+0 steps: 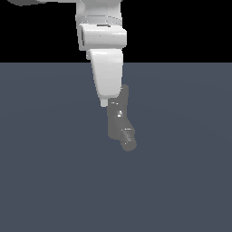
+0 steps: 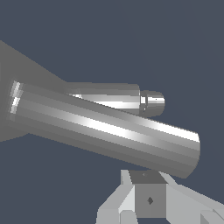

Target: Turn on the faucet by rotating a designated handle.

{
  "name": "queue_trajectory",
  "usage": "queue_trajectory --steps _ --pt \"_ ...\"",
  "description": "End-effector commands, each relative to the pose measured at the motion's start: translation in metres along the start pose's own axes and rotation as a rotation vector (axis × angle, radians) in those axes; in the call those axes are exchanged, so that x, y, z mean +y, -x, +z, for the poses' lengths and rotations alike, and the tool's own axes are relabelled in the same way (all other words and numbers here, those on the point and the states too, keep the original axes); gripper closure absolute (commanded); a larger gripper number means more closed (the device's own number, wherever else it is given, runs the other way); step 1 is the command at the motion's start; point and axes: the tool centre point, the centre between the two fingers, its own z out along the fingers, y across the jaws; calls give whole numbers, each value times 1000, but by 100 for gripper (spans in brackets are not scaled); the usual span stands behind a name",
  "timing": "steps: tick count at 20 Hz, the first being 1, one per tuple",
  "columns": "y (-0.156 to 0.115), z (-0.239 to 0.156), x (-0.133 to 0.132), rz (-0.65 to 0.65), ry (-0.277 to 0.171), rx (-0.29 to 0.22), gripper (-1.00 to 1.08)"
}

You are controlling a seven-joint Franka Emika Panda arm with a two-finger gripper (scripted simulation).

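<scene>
Faucet (image 1: 118, 118) standing just below centre of the exterior view, on the flat slate-blue floor (image 1: 45, 181): dull-grey upright cylinder, tilted slightly, with short ribbed dark spout (image 1: 128, 138) angling down toward lower right of the frame. Upper end of the cylinder partly hidden behind the white Panda arm (image 1: 105, 54), which comes down from the top centre of the frame and tapers to a point right against the body's upper left. Black backdrop above the horizon line, floor filling the lower two thirds. Handle not separable from arm and body in the exterior view. In the wrist view, long light-grey rod, apparently the handle (image 2: 109, 129), crossing the frame from middle left to lower right, brightly lit along its length; behind it a shorter grey cylinder with a stepped tip (image 2: 127, 99), pointing toward the right of the frame. Pale grey end effector (image 2: 148, 199) at bottom centre of the wrist view, just under the rod, only partly in frame; open or closed cannot be told, nor any contact with the rod.
</scene>
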Motion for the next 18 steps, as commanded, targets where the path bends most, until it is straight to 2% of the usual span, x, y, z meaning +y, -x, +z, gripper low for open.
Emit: queue_trajectory --steps 1,4,18 --pt "-11 0 9 9 2 0 108" --pt "-8 0 8 1 1 0 108" --pt "-87 0 8 6 2 1 108"
